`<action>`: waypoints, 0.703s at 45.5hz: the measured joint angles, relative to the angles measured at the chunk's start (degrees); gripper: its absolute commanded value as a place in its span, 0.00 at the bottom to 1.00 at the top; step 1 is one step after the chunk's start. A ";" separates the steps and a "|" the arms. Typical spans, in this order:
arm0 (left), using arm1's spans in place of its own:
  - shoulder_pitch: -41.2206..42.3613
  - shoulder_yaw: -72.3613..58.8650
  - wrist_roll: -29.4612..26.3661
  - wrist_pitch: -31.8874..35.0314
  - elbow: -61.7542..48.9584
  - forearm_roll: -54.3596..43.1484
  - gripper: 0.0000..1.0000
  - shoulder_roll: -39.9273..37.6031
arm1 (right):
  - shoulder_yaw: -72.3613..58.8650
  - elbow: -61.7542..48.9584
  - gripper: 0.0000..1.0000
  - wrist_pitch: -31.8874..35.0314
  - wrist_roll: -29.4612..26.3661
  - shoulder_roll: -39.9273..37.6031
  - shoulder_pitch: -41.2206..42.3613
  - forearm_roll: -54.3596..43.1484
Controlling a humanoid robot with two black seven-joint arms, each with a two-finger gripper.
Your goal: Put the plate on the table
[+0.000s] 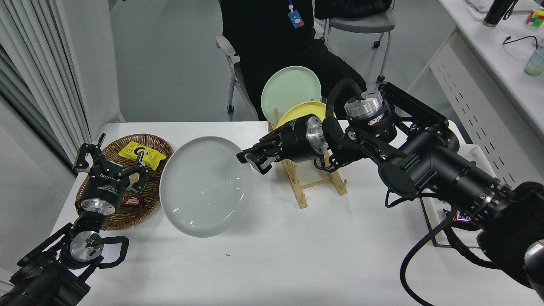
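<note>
Grey and round, the plate point(205, 186) is what concerns us, but we take the scene by size, starting with the white table point(272, 255) that fills the lower part of the head view. Our right arm reaches across it from the right edge, its gripper point(250, 158) pointing left, with the fingertips clamped on the plate's right rim. The plate itself lies face up over the left half of the table, between the wicker basket point(157, 146) and the wooden rack point(299, 187); we cannot tell whether its underside is fully down on the surface or a little above it. Behind the table a person in dark clothing point(272, 46) sits on a chair. The mint green plate point(289, 89) and the yellow plate point(297, 112) stand upright in the rack, partly hidden by our right wrist. Our left arm is parked at the lower left, its gripper point(111, 163) over the basket with the fingers spread apart. In the basket a yellow snack packet point(146, 154) lies near the far side.
</note>
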 measured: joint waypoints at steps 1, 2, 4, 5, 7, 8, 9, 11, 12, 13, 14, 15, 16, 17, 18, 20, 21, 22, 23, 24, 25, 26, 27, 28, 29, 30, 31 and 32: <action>0.00 0.00 0.00 0.00 0.00 -0.01 0.98 0.00 | 0.02 -0.19 0.00 -0.01 -0.01 0.15 -0.15 -0.08; 0.00 0.00 0.00 0.00 0.00 0.00 0.98 0.00 | 0.02 -0.43 0.00 -0.04 -0.03 0.24 -0.38 -0.16; 0.00 0.00 0.00 0.00 0.00 -0.01 0.98 0.00 | 0.02 -0.76 0.00 -0.07 -0.06 0.28 -0.70 -0.27; 0.00 0.00 0.00 0.00 0.00 -0.01 0.98 0.00 | 0.03 -1.00 0.00 -0.08 -0.06 0.38 -0.95 -0.34; 0.00 0.00 0.00 0.01 0.00 -0.01 0.98 0.00 | 0.04 -1.44 0.00 -0.12 -0.08 0.68 -1.35 -0.42; 0.00 0.00 0.00 0.01 0.00 0.01 0.98 0.00 | 0.04 -1.63 0.00 -0.12 -0.09 0.76 -1.52 -0.45; 0.00 0.00 0.00 0.01 0.00 -0.01 0.98 0.00 | 0.04 -1.85 0.00 -0.13 -0.09 0.82 -1.69 -0.48; 0.00 0.00 0.00 0.02 0.00 0.00 0.98 0.00 | 0.04 -2.43 0.00 -0.14 -0.09 1.00 -2.14 -0.56; 0.00 0.00 0.00 0.03 0.00 -0.01 0.98 0.00 | 0.04 -2.63 0.00 -0.15 -0.10 1.08 -2.31 -0.60; 0.00 0.00 0.00 0.03 0.00 -0.01 0.98 0.00 | 0.04 -2.81 0.00 -0.16 -0.10 1.14 -2.47 -0.66; 0.00 0.00 0.00 0.03 0.00 0.01 0.98 0.00 | 0.04 -3.05 0.00 -0.16 -0.10 1.20 -2.71 -0.81; 0.00 0.00 0.00 0.03 0.00 -0.01 0.98 0.00 | 0.02 -3.19 0.00 -0.17 -0.10 1.23 -2.89 -0.94; 0.00 0.00 0.00 0.03 0.00 0.00 0.98 0.00 | -0.04 -3.53 0.00 -0.18 -0.10 1.35 -3.44 -1.32; 0.00 0.00 0.00 0.03 0.00 -0.01 0.98 0.00 | -0.06 -3.57 0.00 -0.19 -0.10 1.36 -3.52 -1.38; 0.00 0.00 0.00 0.03 0.00 -0.01 0.98 0.00 | -0.06 -3.60 0.00 -0.18 -0.10 1.36 -3.67 -1.45; 0.00 0.00 0.00 0.03 0.00 -0.01 0.98 0.00 | -0.06 -3.84 0.00 -0.18 -0.10 1.44 -4.40 -1.84; 0.00 0.00 0.00 0.03 0.00 -0.01 0.98 0.01 | -0.08 -3.95 0.00 -0.21 -0.12 1.46 -4.73 -2.00; 0.00 0.00 0.00 0.03 0.00 -0.01 0.98 0.01 | -0.09 -4.06 0.00 -0.21 -0.12 1.48 -5.13 -2.10; 0.00 0.00 0.00 0.03 0.00 -0.01 0.98 0.01 | -0.09 -4.12 0.00 -0.20 -0.12 1.50 -5.36 -2.17; 0.00 0.00 0.00 0.03 0.00 -0.01 0.98 0.01 | -0.09 -4.17 0.00 -0.21 -0.13 1.53 -5.58 -2.25; 0.00 0.00 0.00 0.03 0.00 0.00 0.98 0.01 | -0.09 -4.25 0.00 -0.21 -0.15 1.56 -5.94 -2.35; 0.00 0.00 0.00 0.03 0.00 0.00 0.98 0.01 | -0.12 -4.31 0.00 -0.21 -0.16 1.56 -6.16 -2.41; 0.00 0.00 -0.01 0.03 0.00 -0.01 0.98 0.01 | -0.22 -4.36 0.00 -0.21 -0.16 1.57 -6.45 -2.48; 0.00 0.00 -0.01 0.03 0.00 0.00 0.98 0.01 | -0.31 -4.40 0.00 -0.21 -0.16 1.58 -6.63 -2.53; 0.00 0.00 -0.01 0.03 0.00 0.00 0.98 0.01 | -0.48 -4.47 0.00 -0.21 -0.17 1.60 -6.83 -2.59; 0.00 0.00 -0.01 0.03 0.00 -0.01 0.98 0.01 | -0.77 -4.56 0.00 -0.21 -0.17 1.62 -7.01 -2.64; 0.00 0.00 -0.01 0.03 0.00 0.00 0.98 0.01 | -1.19 -4.74 0.00 -0.21 -0.17 1.63 -7.21 -2.70; 0.00 0.00 -0.01 0.03 0.00 -0.01 0.98 0.01 | -1.35 -4.93 0.00 -0.21 -0.17 1.64 -7.36 -2.75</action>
